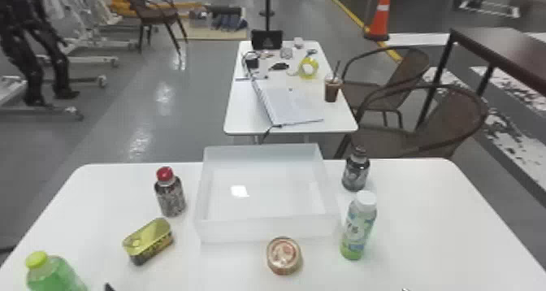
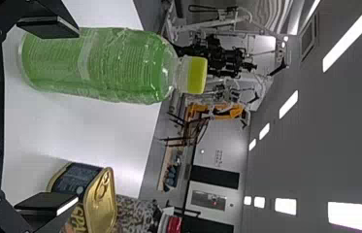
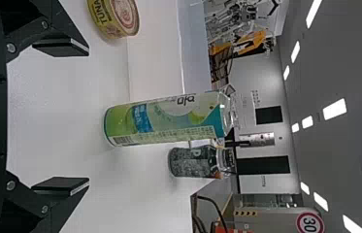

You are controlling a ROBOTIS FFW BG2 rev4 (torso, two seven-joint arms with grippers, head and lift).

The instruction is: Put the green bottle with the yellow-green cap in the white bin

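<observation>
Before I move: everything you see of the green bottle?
Green bottle: see-through, ribbed, plastic-looking; clear neck, yellow-green cap on. The green looks like liquid inside. It stands upright on the white table, near left. The left gripper is open, one finger overlapping it in view; contact can't be told.

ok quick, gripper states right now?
Left gripper: open, holding nothing, green bottle ungripped on the table.
Right gripper: open, holding nothing.
</observation>
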